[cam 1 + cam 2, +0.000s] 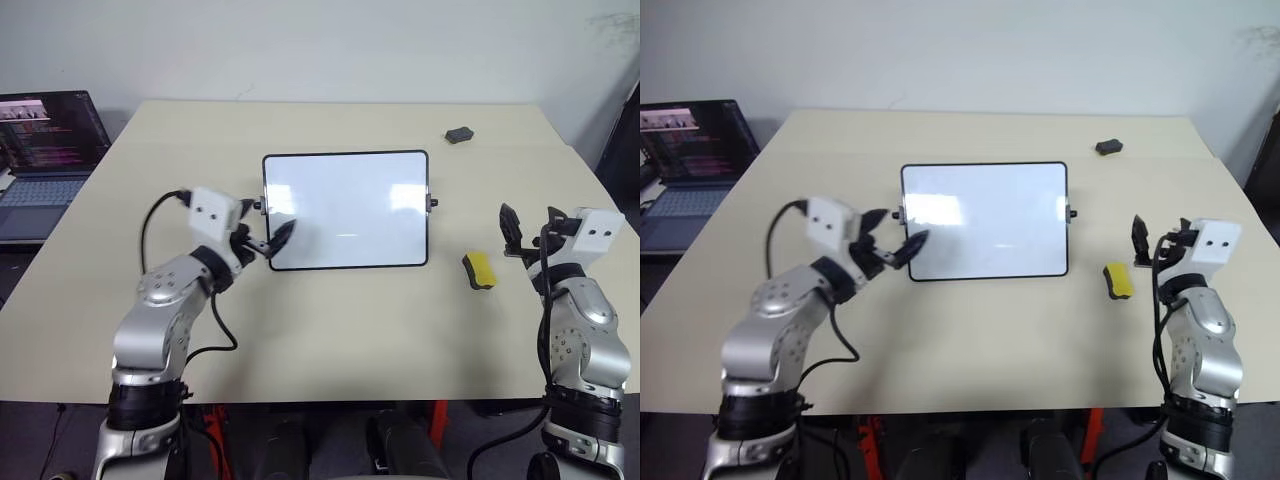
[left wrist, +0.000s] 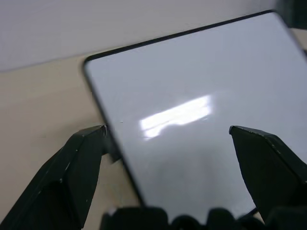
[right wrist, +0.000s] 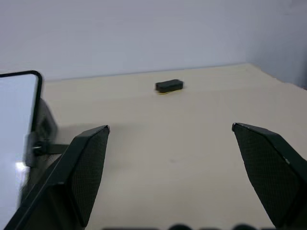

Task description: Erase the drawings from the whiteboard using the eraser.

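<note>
Whiteboard (image 1: 346,210), a small white glossy panel with a thin black frame and small black side knobs, stands tilted back near the middle of a pale beige table (image 1: 330,330). Its surface looks blank, with only bright reflections of ceiling light across it; no marker lines can be made out. The eraser (image 1: 479,270), a small yellow block with a dark lower edge, rests on the table just beside the board's right near corner, apart from the frame. The left gripper (image 1: 262,238) hangs over the board's left near corner with its two black fingers spread wide and nothing between them; the left wrist view shows the board's glossy face between those fingers. The right gripper (image 1: 527,232) is raised above the table to the right of the eraser, near it but not touching, its fingers also spread wide and empty. A small dark grey object (image 1: 459,134) sits well apart, toward the table's far right side. An open laptop (image 1: 45,150) with a lit screen stands off the table's left edge.
</note>
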`<state>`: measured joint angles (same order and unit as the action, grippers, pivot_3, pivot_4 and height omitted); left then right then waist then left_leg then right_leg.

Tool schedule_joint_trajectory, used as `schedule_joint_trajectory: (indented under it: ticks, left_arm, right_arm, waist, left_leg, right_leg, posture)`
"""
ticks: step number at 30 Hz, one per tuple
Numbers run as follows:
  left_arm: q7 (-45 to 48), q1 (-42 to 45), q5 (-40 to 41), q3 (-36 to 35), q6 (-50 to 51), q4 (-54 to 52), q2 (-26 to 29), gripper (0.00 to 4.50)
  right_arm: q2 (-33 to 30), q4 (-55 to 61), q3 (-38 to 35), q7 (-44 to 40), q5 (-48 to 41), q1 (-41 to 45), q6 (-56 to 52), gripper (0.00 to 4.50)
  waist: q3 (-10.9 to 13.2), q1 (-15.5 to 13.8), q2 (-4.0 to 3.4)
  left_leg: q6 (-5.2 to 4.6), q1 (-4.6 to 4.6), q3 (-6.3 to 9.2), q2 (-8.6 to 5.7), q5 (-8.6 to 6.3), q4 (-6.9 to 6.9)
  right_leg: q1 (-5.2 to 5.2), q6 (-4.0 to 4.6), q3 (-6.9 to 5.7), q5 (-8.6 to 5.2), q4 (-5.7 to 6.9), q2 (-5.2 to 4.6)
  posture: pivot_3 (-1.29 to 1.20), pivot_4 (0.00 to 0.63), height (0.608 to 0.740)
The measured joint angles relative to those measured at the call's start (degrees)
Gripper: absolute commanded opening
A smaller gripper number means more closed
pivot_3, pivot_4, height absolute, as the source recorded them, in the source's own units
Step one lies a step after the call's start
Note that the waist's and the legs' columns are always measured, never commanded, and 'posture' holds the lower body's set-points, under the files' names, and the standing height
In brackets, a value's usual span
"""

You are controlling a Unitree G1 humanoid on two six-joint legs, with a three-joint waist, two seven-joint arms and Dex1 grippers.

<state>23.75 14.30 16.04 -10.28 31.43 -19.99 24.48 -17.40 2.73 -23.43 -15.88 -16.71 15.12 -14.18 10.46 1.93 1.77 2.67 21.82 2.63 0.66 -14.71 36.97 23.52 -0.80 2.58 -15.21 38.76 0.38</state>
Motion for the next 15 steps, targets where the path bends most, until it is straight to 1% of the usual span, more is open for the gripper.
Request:
schedule_joint_trajectory:
  ticks: [4, 7, 10, 12, 15]
  left_arm:
    - [-6.71, -9.73, -2.16, -3.0, -1.21, -4.63, -4.02, 4.5]
    - [-11.85, -11.28, -4.46, -3.82, -2.69, -4.6, -6.96, 4.5]
    - [-15.27, -12.77, -6.27, -4.82, -5.35, -3.88, -8.49, 4.5]
    - [-17.24, -13.16, -7.37, -5.45, -6.37, -3.54, -9.22, 4.5]
    - [-18.74, -13.16, -7.75, -6.28, -7.91, -1.91, -9.47, 4.5]
  right_arm:
    - [-0.86, -10.64, -1.04, -1.36, 0.32, -0.88, 9.05, 4.46]
    - [-3.68, -20.02, -2.44, -2.41, 0.25, 0.16, 14.35, 4.46]
    - [-5.14, -26.12, -4.7, -1.29, -0.12, 1.71, 18.26, 4.46]
    - [-6.4, -28.93, -4.69, -1.87, -0.23, 2.16, 20.01, 4.46]
    - [-6.55, -30.78, -4.47, -2.87, -0.28, 2.78, 21.37, 4.46]
  waist:
    - [0.0, -0.13, 0.0]
    - [0.0, -0.47, -0.01]
    - [0.0, -0.27, -0.01]
    - [0.0, -0.19, 0.0]
    - [-0.01, 0.02, -0.01]
  left_leg:
    - [0.0, -0.01, -0.08, 0.03, -0.01, 0.01]
    - [-0.04, -0.08, -0.16, -0.07, 0.02, 0.07]
    - [-0.04, -0.27, -0.31, -0.05, 0.02, 0.06]
    - [-0.04, -0.28, -0.33, -0.03, 0.02, 0.05]
    - [-0.04, -0.21, -0.41, 0.04, 0.02, 0.0]
  right_leg:
    - [0.0, 0.09, -0.07, 0.04, 0.03, -0.13]
    - [-0.14, -0.02, -0.15, -0.01, 0.06, -0.08]
    - [-0.3, -0.16, -0.01, -0.09, 0.06, -0.06]
    - [-0.3, -0.17, 0.01, -0.1, 0.05, 0.02]
    - [-0.3, -0.16, 0.1, -0.09, 0.05, 0.03]
  posture:
    - [0.0, 0.15, 0.74]
    - [0.0, 0.15, 0.74]
    - [0.0, 0.15, 0.74]
    - [0.0, 0.15, 0.74]
    - [0.0, 0.15, 0.74]
